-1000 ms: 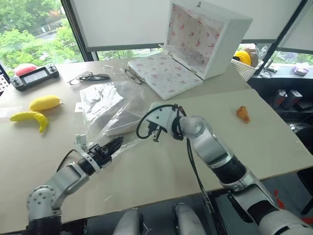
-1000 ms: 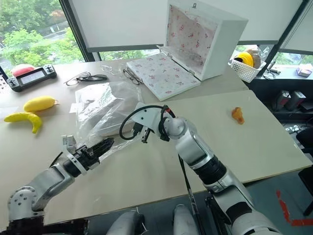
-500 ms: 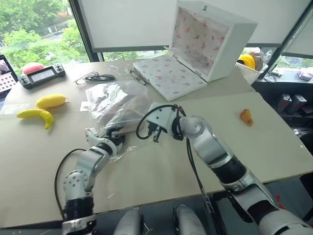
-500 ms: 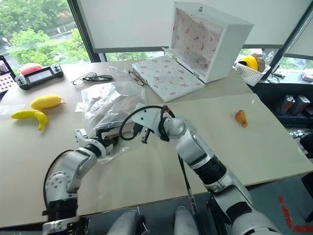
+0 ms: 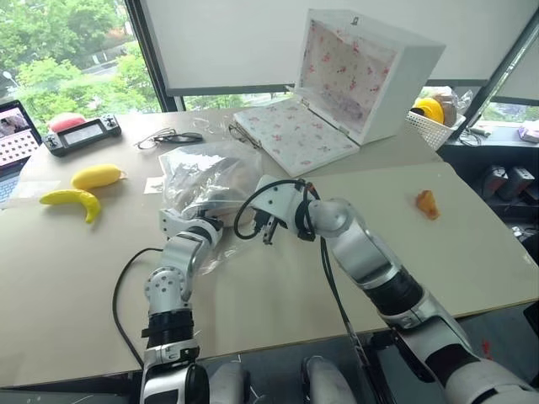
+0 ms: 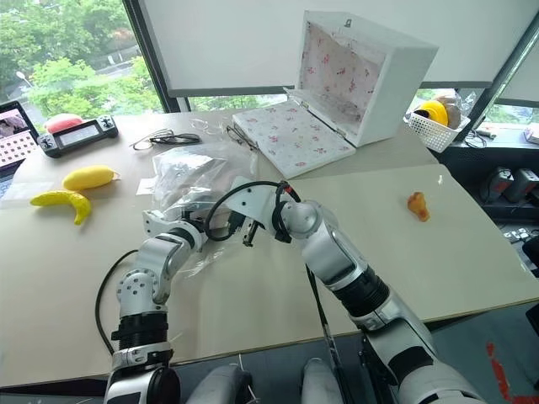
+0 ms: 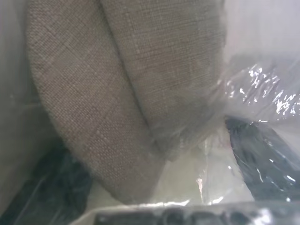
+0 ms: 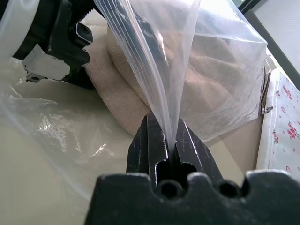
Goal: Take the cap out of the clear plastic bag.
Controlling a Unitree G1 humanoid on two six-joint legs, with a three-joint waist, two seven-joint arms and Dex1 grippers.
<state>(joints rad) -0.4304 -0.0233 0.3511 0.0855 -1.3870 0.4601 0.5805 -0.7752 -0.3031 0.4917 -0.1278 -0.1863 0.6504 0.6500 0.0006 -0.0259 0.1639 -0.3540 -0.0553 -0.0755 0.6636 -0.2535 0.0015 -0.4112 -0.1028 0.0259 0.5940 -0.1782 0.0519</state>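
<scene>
**Right jaws clamped on bag film, left jaws parted inside the bag mouth**

Clenched on a fold of the clear plastic bag (image 8: 187,56): right gripper (image 8: 169,140), lifting the film off the worktop (image 5: 278,286). Spread apart around the brim edge of the beige cap (image 7: 126,89), inside the bag opening: left gripper (image 5: 205,225), black fingers (image 7: 262,154) on either side of the fabric, not closed on it. Cap within the bag, lying on the worktop. Farther out: banana (image 5: 69,200), glasses (image 5: 168,137), open floral-lined white box (image 5: 354,76).
</scene>
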